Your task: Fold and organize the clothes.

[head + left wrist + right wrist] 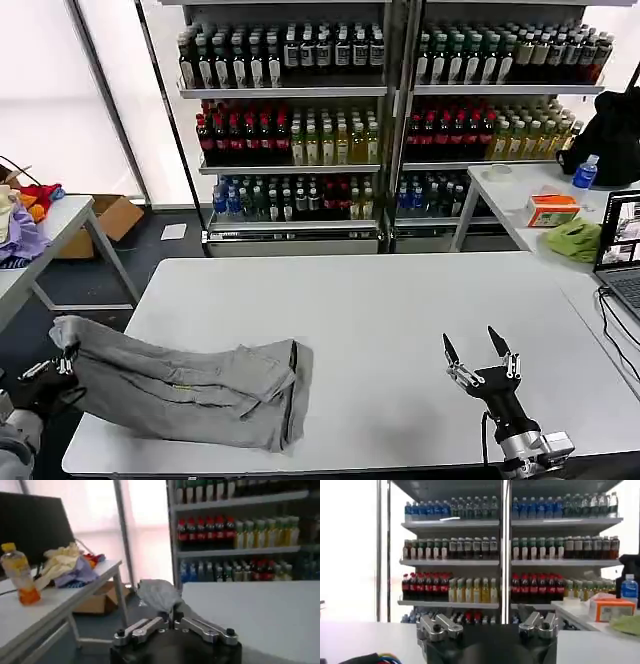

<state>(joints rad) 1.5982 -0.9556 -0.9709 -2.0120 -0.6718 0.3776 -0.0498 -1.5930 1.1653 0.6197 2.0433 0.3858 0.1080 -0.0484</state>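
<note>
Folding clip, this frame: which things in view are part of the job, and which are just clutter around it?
Part of the job:
- grey shirt, lying on the white table
- left gripper, shut on the shirt's edge
- right gripper, open above the table

Just lying about:
- drink shelves
- pile of coloured fabrics
- lime-green cloth
- laptop
- cardboard box

Shirt (190, 385) on desk (400, 320), front-left part, one end off left edge in left claw (62, 366); right claw (478, 356) above desk front-right, well apart; bottle shelves (380, 120) behind desk
</note>
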